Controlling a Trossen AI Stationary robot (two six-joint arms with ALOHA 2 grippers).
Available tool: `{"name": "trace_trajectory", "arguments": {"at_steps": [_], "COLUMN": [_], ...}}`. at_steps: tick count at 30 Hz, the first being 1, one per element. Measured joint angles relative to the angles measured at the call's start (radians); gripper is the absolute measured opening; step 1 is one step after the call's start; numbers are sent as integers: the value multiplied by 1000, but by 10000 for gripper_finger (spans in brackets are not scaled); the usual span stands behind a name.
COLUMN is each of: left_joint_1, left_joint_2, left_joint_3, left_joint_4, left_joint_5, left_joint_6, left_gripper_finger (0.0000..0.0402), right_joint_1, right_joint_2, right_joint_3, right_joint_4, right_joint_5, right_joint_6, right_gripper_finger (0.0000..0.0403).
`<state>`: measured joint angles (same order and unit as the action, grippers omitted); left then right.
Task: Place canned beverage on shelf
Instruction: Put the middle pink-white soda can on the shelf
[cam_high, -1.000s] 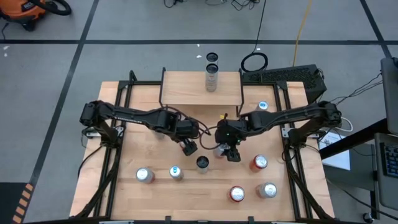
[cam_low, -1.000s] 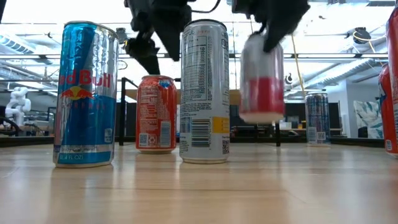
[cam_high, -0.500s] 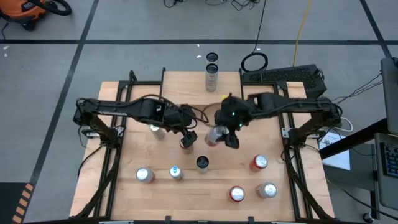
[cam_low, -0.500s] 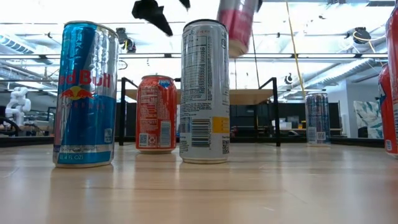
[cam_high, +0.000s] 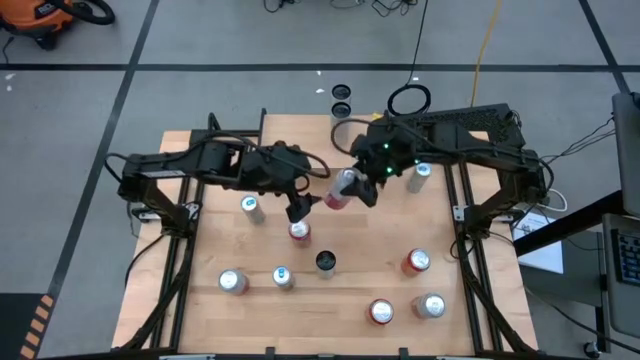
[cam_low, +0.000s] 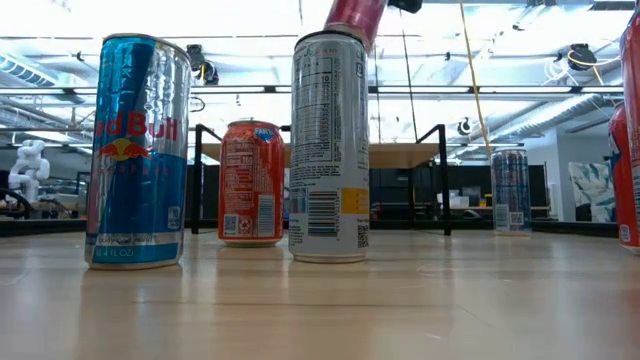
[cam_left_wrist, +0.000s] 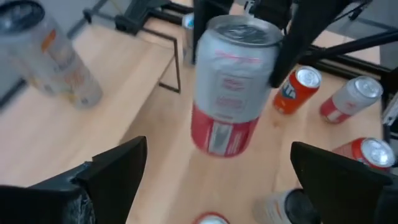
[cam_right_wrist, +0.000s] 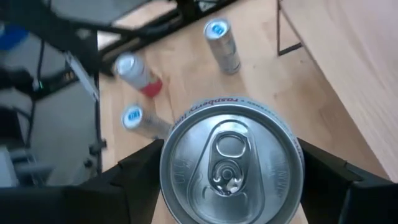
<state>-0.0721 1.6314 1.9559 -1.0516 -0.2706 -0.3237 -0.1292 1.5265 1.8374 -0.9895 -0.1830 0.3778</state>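
Observation:
My right gripper (cam_high: 358, 188) is shut on a silver-and-red can (cam_high: 340, 189), high above the middle of the table; in the low view only the can's red bottom (cam_low: 352, 14) shows. The shelf (cam_right_wrist: 348, 62), a light wood top on black legs, stands at the table's far edge, its right part hidden under my right arm. My left gripper (cam_high: 298, 208) hangs open just left of the can, clear of it; in its wrist view the can (cam_left_wrist: 230, 87) floats ahead of the fingers. A tall silver can (cam_left_wrist: 53, 59) stands beyond. My right gripper pinches the can's silver upper wall (cam_left_wrist: 264, 59) between its two fingers, one on each side just below the rim (cam_right_wrist: 168, 171). The fingers slant down from the table's far right. The can is lifted clear and tilted, red bottom toward the near left.
Several cans stand on the table: a silver one (cam_high: 250, 207) and a red one (cam_high: 299, 232) under my left arm, a dark-topped one (cam_high: 326, 262), more along the near edge (cam_high: 233, 282) (cam_high: 381, 312), and one by my right arm (cam_high: 421, 175).
Both grippers have risen and gone toward the table's far edge. My right gripper has carried the can up from just above the table toward the shelf, and the can has tipped from upright to tilted. My left gripper has stayed open.

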Motion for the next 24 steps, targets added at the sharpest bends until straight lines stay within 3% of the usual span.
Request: {"name": "trace_trajectory", "arguments": {"at_steps": [7, 24], "left_joint_1": [1, 66], "left_joint_2": [9, 70], "left_joint_3": [-2, -15], "left_joint_4": [35, 79], "left_joint_5": [-6, -11], "left_joint_6": [69, 119], "left_gripper_finger": [399, 398], "right_joint_1": [-22, -22], "right_joint_2": [0, 0], "right_joint_3": [0, 0], "right_joint_4": [111, 239], "right_joint_5": [3, 30], "right_joint_6": [177, 423], "right_gripper_finger": [271, 271]}}
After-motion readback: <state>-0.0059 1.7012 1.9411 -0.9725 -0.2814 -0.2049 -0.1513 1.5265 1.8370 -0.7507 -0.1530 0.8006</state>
